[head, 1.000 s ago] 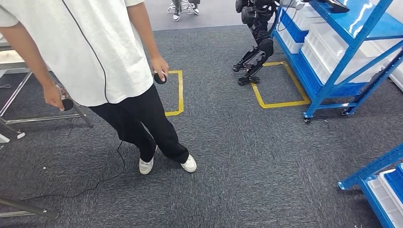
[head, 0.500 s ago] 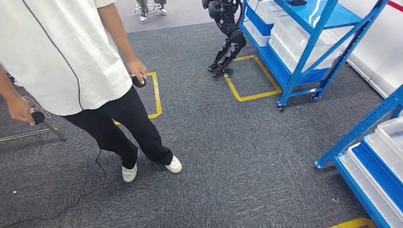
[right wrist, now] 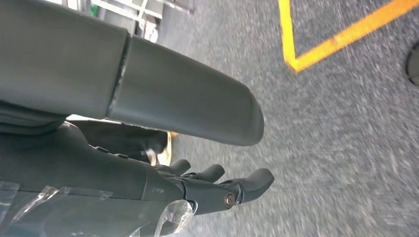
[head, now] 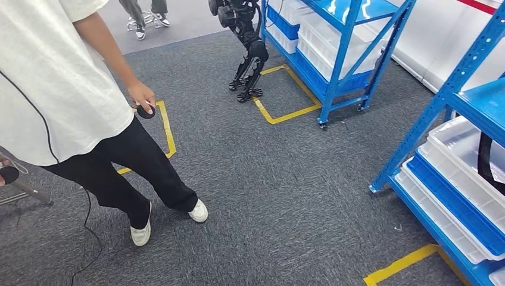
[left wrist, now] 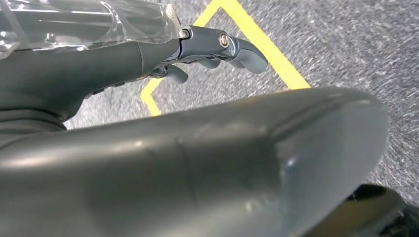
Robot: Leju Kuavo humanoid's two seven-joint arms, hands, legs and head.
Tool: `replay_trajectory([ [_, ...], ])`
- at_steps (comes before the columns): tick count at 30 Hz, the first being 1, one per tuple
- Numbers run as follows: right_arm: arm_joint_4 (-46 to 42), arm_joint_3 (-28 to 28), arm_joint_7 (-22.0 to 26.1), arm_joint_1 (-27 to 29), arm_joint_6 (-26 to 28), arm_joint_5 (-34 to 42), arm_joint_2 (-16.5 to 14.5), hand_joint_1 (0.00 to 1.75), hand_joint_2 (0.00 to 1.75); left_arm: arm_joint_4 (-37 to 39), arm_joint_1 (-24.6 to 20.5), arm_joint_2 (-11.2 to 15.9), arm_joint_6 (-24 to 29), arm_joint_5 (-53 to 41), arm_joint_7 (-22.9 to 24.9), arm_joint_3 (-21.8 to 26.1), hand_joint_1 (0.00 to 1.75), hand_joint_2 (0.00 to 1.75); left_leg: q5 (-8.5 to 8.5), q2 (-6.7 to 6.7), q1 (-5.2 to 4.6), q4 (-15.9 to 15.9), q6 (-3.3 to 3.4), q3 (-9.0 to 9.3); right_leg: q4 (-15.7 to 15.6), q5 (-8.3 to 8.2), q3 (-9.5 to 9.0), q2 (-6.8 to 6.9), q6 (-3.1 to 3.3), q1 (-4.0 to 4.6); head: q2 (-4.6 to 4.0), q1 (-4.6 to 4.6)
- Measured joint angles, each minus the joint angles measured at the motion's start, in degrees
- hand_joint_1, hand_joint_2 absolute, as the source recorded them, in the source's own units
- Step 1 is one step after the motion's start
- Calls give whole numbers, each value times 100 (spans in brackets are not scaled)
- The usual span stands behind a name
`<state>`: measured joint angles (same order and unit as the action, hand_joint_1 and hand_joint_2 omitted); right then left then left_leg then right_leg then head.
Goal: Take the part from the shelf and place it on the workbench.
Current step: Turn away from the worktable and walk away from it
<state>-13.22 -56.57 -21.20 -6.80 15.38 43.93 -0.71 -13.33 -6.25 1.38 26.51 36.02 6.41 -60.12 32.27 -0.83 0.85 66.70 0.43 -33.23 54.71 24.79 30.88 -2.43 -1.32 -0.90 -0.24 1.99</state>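
Far left: a person (head: pixel 59 89) in a white shirt and dark trousers stands mid-stride on the grey carpet. A small dark controller (head: pixel 146 111) is in the raised hand, probably there to steer the rig. Just behind the person's legs is a yellow tape square (head: pixel 167 134), seemingly a standing mark.

Far centre: a second, dark robot (head: pixel 247 53) is parked at another taped square, right beside the far blue shelf (head: pixel 333 65), which is stocked with white bins.

Right, near: the closer blue shelf (head: pixel 458 83) carries stacked white trays (head: pixel 461 158). A dark curved strap-like thing (head: pixel 483 161) hangs over one tray. Whether that is the part I cannot tell; it is cut by the frame edge and its shape is unclear. No part can be made out for certain, and no workbench either.

Left hand (left wrist: pixel 148 59): hangs over the carpet, fingers loosely extended and apart, holding nothing.
Right hand (right wrist: pixel 123 182): the same, slack, fingers slightly curled, holding nothing.

Judgement: empty hands beside the shelf fit an approach to fetch the part. They fit equally a part already set down elsewhere.
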Motion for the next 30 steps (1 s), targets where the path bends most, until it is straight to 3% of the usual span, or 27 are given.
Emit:
replay_trajectory([
  [1, 0, 0, -8, 2, 11, 20, 1, 0, 0, 0, 16, 1, -5, -3, 2, -1, 0, 0, -100, 69, -5, -27, 32, -14, 2, -6, -1, -146, 7, 12, 0, 2],
  [3, 0, 0, -10, 2, 33, 56, 1, 0, 0, 0, 13, 8, -11, -9, -1, -1, 0, 0, -517, 293, -15, -879, 95, 336, 7, -12, -6, -323, -7, 19, 0, 2],
  [5, 1, 0, 12, 9, 40, 68, 7, 0, 0, 0, 0, 16, -11, -12, -4, -1, 0, 0, -632, 431, -38, -1244, 116, 477, 9, -24, 16, -431, -52, 17, 0, 2],
  [7, 2, 0, 44, 36, 50, 69, 22, 0, 0, -1, -20, 15, -7, -9, -12, -1, 0, 0, -659, 348, -45, -1276, 144, 476, -1, -44, 47, -510, -122, 4, 0, -1],
  [9, 5, 0, 76, 48, 78, 89, 41, 0, 0, -1, -39, 14, -4, -11, -46, -1, 0, 0, -711, 236, -26, -1331, 214, 483, 159, 73, 137, -327, -173, 9, 0, -15],
  [11, 7, 0, 116, 34, 108, 115, 52, 0, 0, 0, -30, 20, -1, -13, -108, -1, 0, 0, -736, 92, -23, -1360, 266, 483, 785, 445, 426, 5, -205, 16, 0, -38],
  [13, 7, 0, 143, 22, 123, 124, 61, 0, 0, 0, -5, 24, 3, -1, -155, -1, 0, 0, -733, -70, -29, -1359, 280, 470, 1553, 780, 787, 143, -247, -1, 0, -48],
  [14, 7, 0, 143, 20, 129, 122, 68, 0, 0, 0, 1, 22, 3, 7, -169, -1, 0, 0, -730, -147, -28, -1357, 276, 466, 1717, 803, 859, 169, -270, -17, 0, -47],
  [15, 7, 0, 139, 22, 137, 120, 78, 0, 0, 0, 2, 16, -1, 11, -179, -1, 0, 0, -725, -216, -22, -1356, 268, 468, 1640, 714, 807, 194, -293, -35, 0, -47],
  [16, 8, 0, 130, 23, 145, 117, 91, 0, 0, 0, 1, 10, -5, 14, -186, -1, 0, 0, -714, -278, -12, -1351, 251, 476, 1327, 539, 633, 247, -316, -54, 0, -46],
  [18, 10, 0, 118, 16, 159, 110, 114, 0, 0, 0, -2, 1, -22, 14, -186, -1, 0, 0, -669, -386, -19, -1316, 177, 500, 487, 203, 177, 493, -343, -77, 0, -44],
  [20, 11, 0, 113, 7, 167, 87, 126, 0, 0, 0, -7, 2, -32, 12, -185, -2, 0, 0, -621, -479, -46, -1286, 93, 525, 81, 91, -24, 619, -278, -69, 0, -34],
  [22, 13, 0, 103, 10, 172, 63, 146, 0, 0, 0, -26, 1, -28, 31, -192, -3, 0, 0, -608, -570, -30, -1297, 27, 562, 73, 88, 2, 500, -162, -39, 0, -24],
  [23, 13, 0, 97, 8, 173, 55, 157, 0, 0, 0, -40, -1, -23, 65, -196, -2, 0, 0, -577, -528, -6, -1275, -10, 570, 69, 77, 9, 442, -121, -30, 0, -20],
  [25, 13, 0, 90, -9, 172, 40, 177, 0, 0, 0, -46, -2, -17, 158, -197, -1, 0, 0, -338, -284, 31, -941, -68, 449, 58, 44, 17, 328, -37, -36, 0, -15],
  [26, 13, 0, 87, -18, 171, 34, 182, 0, 0, 0, -35, -2, -21, 195, -196, -1, 0, 0, -135, -130, 37, -585, -80, 293, 57, 33, 25, 268, -10, -36, 0, -13],
  [28, 13, -1, 87, -24, 169, 29, 187, 0, 0, 0, 6, -2, -34, 221, -187, -1, 0, 0, 211, -10, 30, 238, -70, -100, 58, 18, 44, 124, 27, -9, 0, -8],
  [29, 13, -1, 98, -18, 168, 32, 187, 0, 0, 0, 23, -2, -43, 219, -183, -1, 0, 0, 252, 7, 22, 468, -52, -226, 59, 12, 51, 43, 36, 7, 0, -8],
  [30, 13, -2, 116, -13, 168, 34, 187, 0, 0, 0, 31, -2, -52, 215, -179, -1, 0, 0, 176, 20, 8, 468, -21, -248, 59, 7, 53, -39, 43, 22, 0, -7],
])
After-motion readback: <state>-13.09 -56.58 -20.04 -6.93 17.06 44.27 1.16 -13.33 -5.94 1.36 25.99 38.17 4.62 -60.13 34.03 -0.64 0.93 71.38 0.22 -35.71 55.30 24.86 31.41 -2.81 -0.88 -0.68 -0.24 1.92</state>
